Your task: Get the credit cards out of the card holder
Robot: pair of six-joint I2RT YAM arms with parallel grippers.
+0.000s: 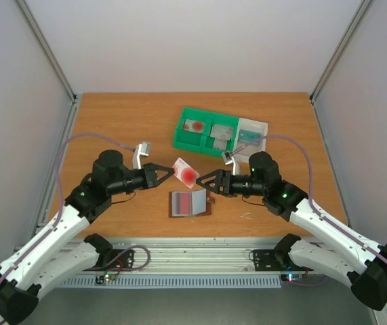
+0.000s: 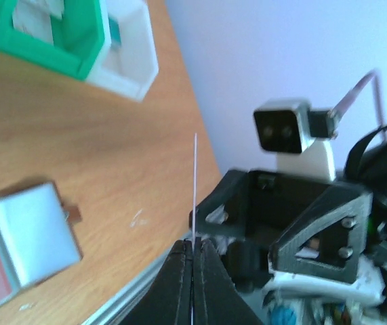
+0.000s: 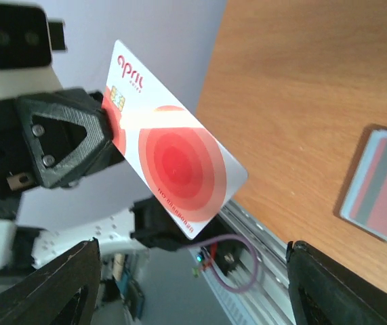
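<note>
The brown card holder (image 1: 191, 202) lies open on the table, its pale inner pockets up and a red and grey card showing in it. It also shows in the left wrist view (image 2: 24, 237) and the right wrist view (image 3: 379, 196). My left gripper (image 1: 173, 171) is shut on a white credit card with red circles (image 1: 185, 172) and holds it in the air above and behind the holder. That card is edge-on in the left wrist view (image 2: 194, 183) and face-on in the right wrist view (image 3: 173, 152). My right gripper (image 1: 201, 183) is open and empty, facing the card from the right.
A green-and-white compartment tray (image 1: 194, 145) stands behind the grippers with cards in its compartments; it also shows in the left wrist view (image 2: 78, 40). The table's metal front rail (image 1: 193, 254) runs near the arm bases. Grey walls enclose the table.
</note>
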